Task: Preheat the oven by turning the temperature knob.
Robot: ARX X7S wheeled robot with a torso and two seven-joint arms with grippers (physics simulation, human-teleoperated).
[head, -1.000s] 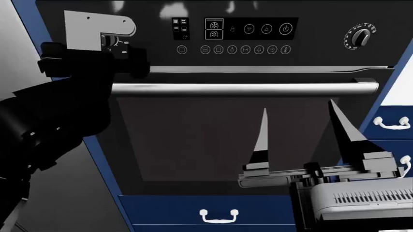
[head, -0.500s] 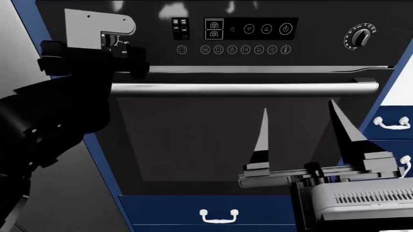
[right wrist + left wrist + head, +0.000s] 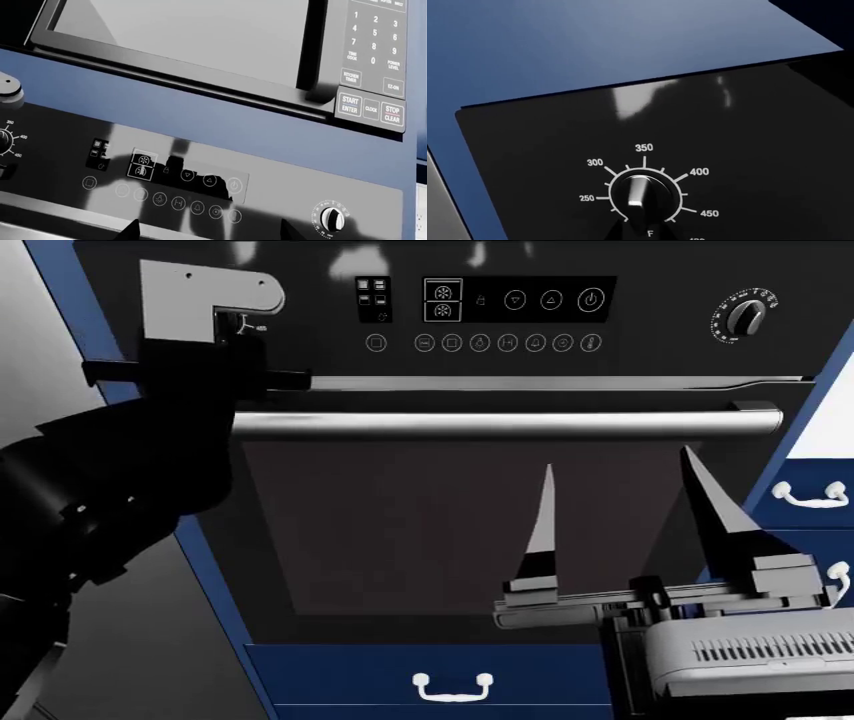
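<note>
- Nearest to the head camera, the right gripper (image 3: 621,510) hangs low in front of the oven door, its two long fingers pointing up and standing well apart, with nothing between them. It seems parked there so it does not block the work of the other arm.
- Behind it is the oven (image 3: 400,540), with its dark glass door and the long silver handle (image 3: 507,422) across the top of the door.
- Above the handle runs the control panel (image 3: 521,302) with its touch buttons. At the far right of it sits the other knob (image 3: 743,315), ringed with small ticks; it is not the one for the task.
- The left arm reaches up to the left end of this panel. The left gripper (image 3: 211,302) covers the spot where the temperature knob is, so the head view shows only a few printed marks beside it. Whether its fingers are together, apart, or clamped on the knob cannot be told from any view.
- The left wrist camera looks straight at the temperature knob (image 3: 642,195). Its silver pointer bar stands close to the 350 mark, between 300 and 400.
- Farthest and highest, a microwave (image 3: 200,40) sits above the oven.
</note>
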